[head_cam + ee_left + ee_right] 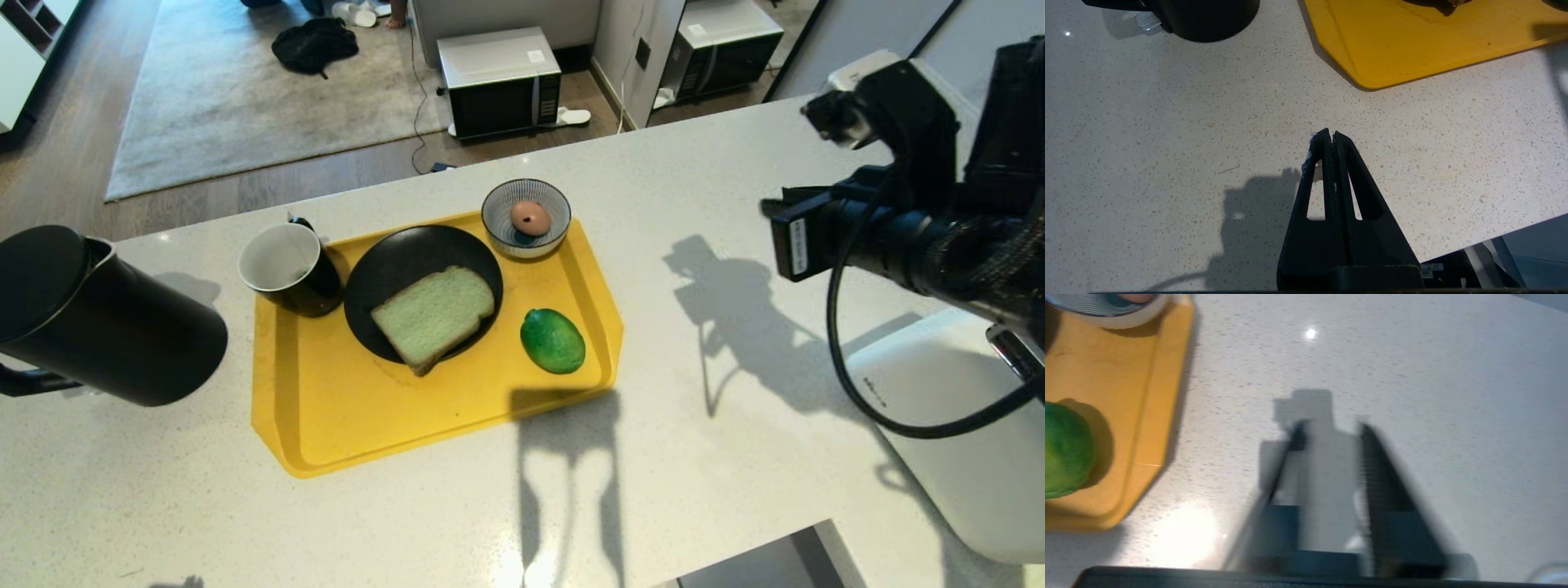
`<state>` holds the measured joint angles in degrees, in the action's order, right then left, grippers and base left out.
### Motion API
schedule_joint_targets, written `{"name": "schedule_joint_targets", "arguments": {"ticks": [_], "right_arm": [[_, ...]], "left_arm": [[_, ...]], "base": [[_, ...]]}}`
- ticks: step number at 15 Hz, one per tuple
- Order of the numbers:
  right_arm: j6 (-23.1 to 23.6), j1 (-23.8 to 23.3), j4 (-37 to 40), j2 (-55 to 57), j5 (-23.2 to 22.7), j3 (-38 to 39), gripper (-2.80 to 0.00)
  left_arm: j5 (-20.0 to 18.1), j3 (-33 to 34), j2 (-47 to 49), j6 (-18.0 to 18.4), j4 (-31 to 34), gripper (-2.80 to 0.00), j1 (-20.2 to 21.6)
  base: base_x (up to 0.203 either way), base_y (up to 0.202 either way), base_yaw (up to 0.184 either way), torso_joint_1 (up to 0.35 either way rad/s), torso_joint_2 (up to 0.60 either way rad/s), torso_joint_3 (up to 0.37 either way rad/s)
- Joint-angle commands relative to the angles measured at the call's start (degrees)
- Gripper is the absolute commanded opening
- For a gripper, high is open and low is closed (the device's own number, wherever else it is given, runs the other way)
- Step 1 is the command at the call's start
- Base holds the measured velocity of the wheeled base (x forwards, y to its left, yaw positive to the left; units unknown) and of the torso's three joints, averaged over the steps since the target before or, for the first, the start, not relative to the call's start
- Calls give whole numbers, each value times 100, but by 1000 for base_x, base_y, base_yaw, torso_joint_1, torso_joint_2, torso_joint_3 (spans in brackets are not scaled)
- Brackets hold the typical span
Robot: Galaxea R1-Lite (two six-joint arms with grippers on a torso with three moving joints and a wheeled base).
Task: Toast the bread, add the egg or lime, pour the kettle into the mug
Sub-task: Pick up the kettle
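Already the bread point(434, 315) lies flat on the black plate point(384, 269) in the middle of the yellow tray point(326, 408), its domed top toward the striped bowl point(526, 219) and its square end hanging over the plate's near rim; the long axis runs diagonally, from near-left to far-right. I reckon that overhang is the weak spot: a careless pinch could tip the slice onto the tray or tear it.

The mug point(290, 268) touches the plate's left side, so a wide approach might knock it. The lime point(553, 340), oval and leaning far-left to near-right, could roll if nudged.

My right gripper point(1327, 433) hangs over bare counter point(735, 457) beside the tray, blurred, fingers apart as I see them. My left gripper point(1329, 136) is parked low, fingers together, empty. The kettle point(90, 318) stands well left.
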<state>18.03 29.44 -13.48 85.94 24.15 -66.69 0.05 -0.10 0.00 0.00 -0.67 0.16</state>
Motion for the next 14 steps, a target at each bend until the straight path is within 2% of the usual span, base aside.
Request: {"name": "schedule_joint_targets", "arguments": {"ticks": [1,4,7,9,14], "right_arm": [[-35,-295,259,-530,-136,-44,-280],[-587,-793,1322,-1367,-861,-328,-280],[-987,-1134,1999,-2541,-1413,-185,-280],[-1095,-1246,2169,-3402,-1499,279,-280],[-1161,-1461,2287,-5498,-1224,1933,-280]], "left_arm": [[9,1,0,0,-4,-280,2],[4,1,0,0,-4,-280,2],[4,1,0,0,-4,-280,2],[4,1,0,0,-4,-280,2],[4,1,0,0,-4,-280,2]], "base": [[0,0,0,0,0,0],[0,0,0,0,0,0],[0,0,0,0,0,0],[0,0,0,0,0,0],[0,0,0,0,0,0]]}}
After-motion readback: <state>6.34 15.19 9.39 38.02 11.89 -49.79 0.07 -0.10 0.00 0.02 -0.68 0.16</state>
